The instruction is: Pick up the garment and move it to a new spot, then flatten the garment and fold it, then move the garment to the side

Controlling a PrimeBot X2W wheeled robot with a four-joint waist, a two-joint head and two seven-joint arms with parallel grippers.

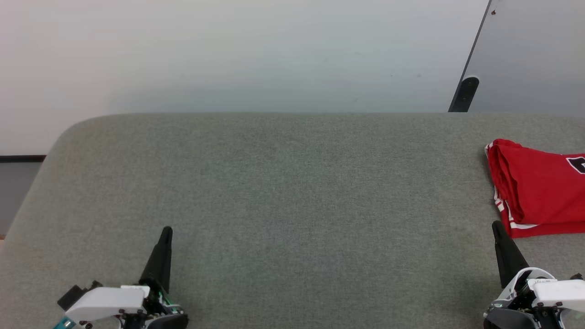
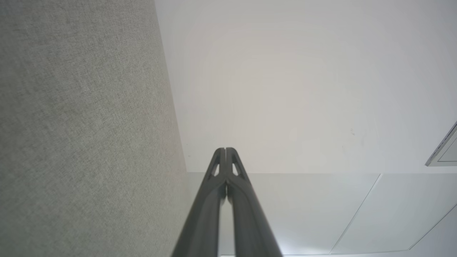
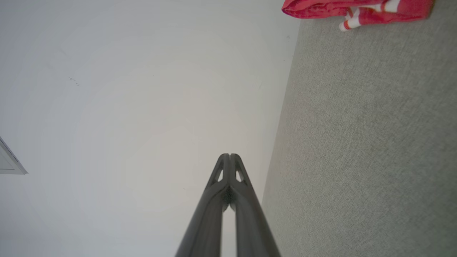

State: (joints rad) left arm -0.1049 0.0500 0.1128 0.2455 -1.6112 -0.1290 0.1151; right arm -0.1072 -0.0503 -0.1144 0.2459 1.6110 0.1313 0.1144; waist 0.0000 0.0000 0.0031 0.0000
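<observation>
Two grippers rest low over the grey fabric surface (image 1: 292,205), both with their dark fingers pressed together tip to tip and nothing between them. The left gripper (image 1: 166,230) points forward over bare fabric, well apart from the garment (image 1: 534,187). The right gripper (image 1: 495,224) also points forward; the garment lies ahead of it and to its right, with the near-left corner of the cloth close beside the fingertips in the head view. The right wrist view shows a strip of bare fabric between the tips and the cloth, so there is no contact. The garment is a folded red bundle with white-striped trim along its near and left edges and a fragment of black-and-white lettering at its right, where the frame cuts it off. The surface has a rounded far-left corner beyond the left gripper. Behind it stands a plain pale wall (image 1: 228,55), with a dark post (image 1: 466,93) and a grey panel (image 1: 534,55) far ahead of the right gripper.
</observation>
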